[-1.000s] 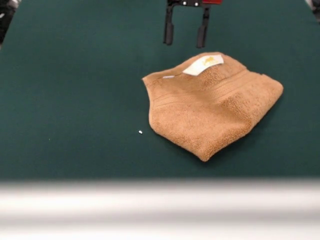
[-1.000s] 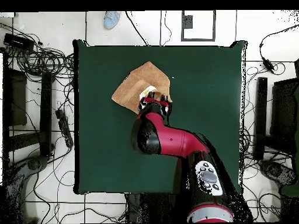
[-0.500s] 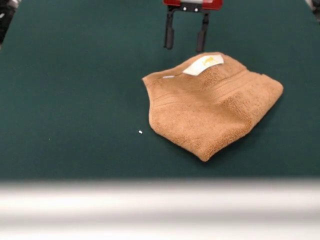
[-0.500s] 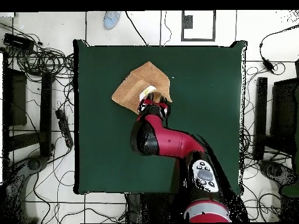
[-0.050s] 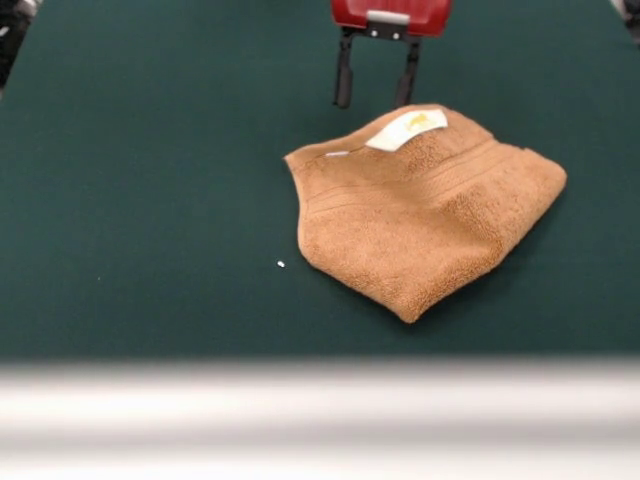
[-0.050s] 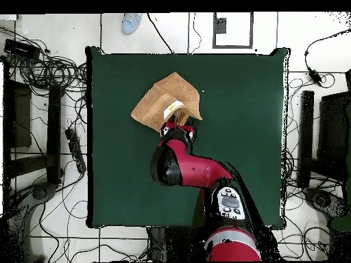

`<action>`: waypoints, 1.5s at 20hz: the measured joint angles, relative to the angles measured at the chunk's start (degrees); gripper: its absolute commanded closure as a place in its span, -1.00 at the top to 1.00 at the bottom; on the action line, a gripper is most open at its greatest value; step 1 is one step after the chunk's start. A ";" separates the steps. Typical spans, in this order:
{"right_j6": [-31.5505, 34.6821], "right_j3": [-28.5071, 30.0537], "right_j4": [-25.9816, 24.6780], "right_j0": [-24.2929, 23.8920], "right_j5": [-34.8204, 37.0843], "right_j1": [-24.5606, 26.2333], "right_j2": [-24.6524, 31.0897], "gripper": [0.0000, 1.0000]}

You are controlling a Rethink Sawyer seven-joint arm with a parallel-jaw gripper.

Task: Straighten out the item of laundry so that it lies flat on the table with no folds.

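Observation:
The item of laundry (image 5: 425, 212) is an orange-tan terry towel, folded over itself into a rough wedge on the green table (image 5: 140, 190). A white label (image 5: 407, 129) lies on its far edge, with border bands running below it. My gripper (image 5: 375, 98) hangs open just behind the towel's far edge, close to the label, its two dark fingers (image 5: 343, 84) apart and holding nothing. In the overhead view the towel (image 6: 161, 99) sits in the table's upper left part, and the gripper (image 6: 177, 127) is at its lower edge.
A small white speck (image 5: 281, 264) lies on the cloth left of the towel. The table's pale front edge (image 5: 320, 415) runs across the bottom. In the overhead view cables, floor tiles and a shoe (image 6: 131, 22) surround the table (image 6: 240, 103).
The gripper has come lower and shifted slightly right, so more of its red housing shows. Its fingers stay apart. The towel has not moved.

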 measured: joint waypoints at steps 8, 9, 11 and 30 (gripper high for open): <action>0.00 0.00 -0.02 1.28 -0.19 1.13 -0.54 1.00; 0.00 -0.01 -0.01 1.29 -0.37 0.97 -0.53 1.00; 0.00 0.00 -0.02 1.32 -1.05 0.50 -0.53 1.00; 0.00 -4.56 3.37 10.18 -15.96 -2.78 -7.62 1.00</action>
